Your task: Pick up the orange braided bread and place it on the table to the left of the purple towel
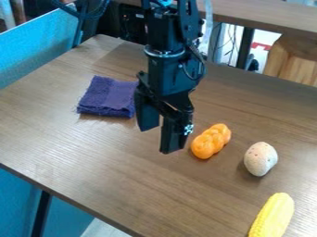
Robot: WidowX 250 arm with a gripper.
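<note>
While my gripper [160,140] hung spread, the orange braid [212,141] lay just beside it.
Beyond the brown worktop's [105,157] far edge stood another wooden surface [266,19].

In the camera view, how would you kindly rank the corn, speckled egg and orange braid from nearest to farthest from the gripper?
1. Orange braid, just right of the gripper in the picture.
2. Speckled egg, farther right.
3. Corn, near the lower-right corner.
</note>
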